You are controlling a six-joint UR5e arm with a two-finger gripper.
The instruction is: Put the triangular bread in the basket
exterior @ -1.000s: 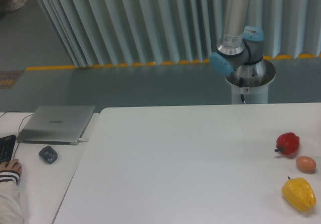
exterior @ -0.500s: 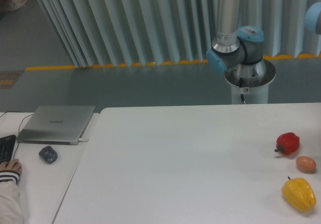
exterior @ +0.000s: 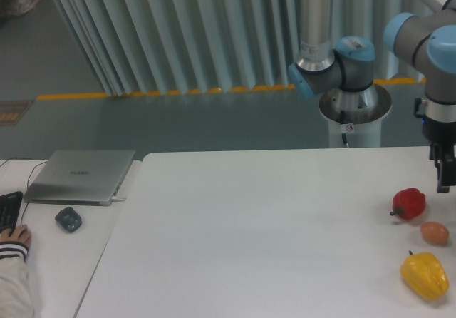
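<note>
Looking for the triangular bread, you will not find it on the white table (exterior: 271, 225), and no basket shows either. What you have instead is a group of three items near the table's right edge: one glossy red pepper (exterior: 409, 203), one small brownish egg-shaped item (exterior: 434, 232) just in front and to the right of the red pepper, and one yellow bell pepper (exterior: 425, 276) nearer the camera than both. The black two-finger gripper (exterior: 446, 173) hangs at the right edge of the view, above and right of the red pepper, apart from it. Only part of it shows, so you cannot tell how its jaws stand, and nothing is visibly held. Far left of the red pepper lie one closed grey laptop (exterior: 80, 176) and one dark mouse (exterior: 68, 219).
</note>
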